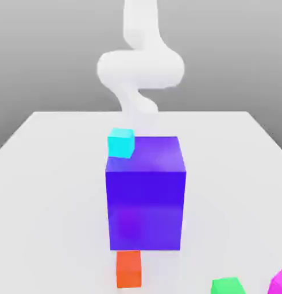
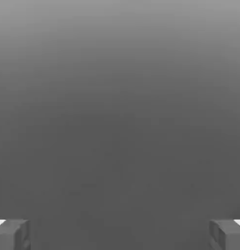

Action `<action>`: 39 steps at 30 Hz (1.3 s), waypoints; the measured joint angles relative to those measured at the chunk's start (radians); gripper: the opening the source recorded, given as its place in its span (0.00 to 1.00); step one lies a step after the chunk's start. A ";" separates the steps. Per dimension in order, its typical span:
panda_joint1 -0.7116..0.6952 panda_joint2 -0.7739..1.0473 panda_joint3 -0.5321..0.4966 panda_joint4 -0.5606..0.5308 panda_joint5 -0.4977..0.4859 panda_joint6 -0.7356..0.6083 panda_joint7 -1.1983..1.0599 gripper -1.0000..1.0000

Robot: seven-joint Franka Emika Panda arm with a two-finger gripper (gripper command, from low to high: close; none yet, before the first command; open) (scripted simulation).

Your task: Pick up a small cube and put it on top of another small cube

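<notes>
- Where the big blue-violet block (image 1: pixel 146 195) rises in the middle of the white table (image 1: pixel 45 172), a small cyan cube (image 1: pixel 121 142) shows at its upper corner on the exterior view's left, partly overlapping the block's top edge; whether it touches the block or stands behind it cannot be told.
- Just in front of the block, a small orange-red cube (image 1: pixel 129 269) stands on the table, its top edge touching the block's lower edge in the picture.
- Toward the exterior view's right, a small green cube (image 1: pixel 228 285) and a small magenta cube (image 1: pixel 279 281) are both cut off by the frame edge, so only their upper parts show.
- All cubes look smooth, flat-shaded and sharp-edged; the block's faces have a faint purple sheen.
- Behind the block, the white robot arm (image 1: pixel 140 66) curves upward, blurred and soft in outline.
- On the hand view, the gripper (image 2: pixel 120 235) stands released, its two grey fingers (image 2: pixel 11 234) wide apart, with nothing between them, over a plain grey ground.
</notes>
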 joint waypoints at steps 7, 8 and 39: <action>0.135 0.264 -0.040 0.039 0.132 0.038 -0.121 0.50; 0.150 0.301 -0.040 0.045 0.148 0.044 -0.137 0.50; 0.486 1.301 0.006 0.192 -0.022 0.373 -0.132 0.00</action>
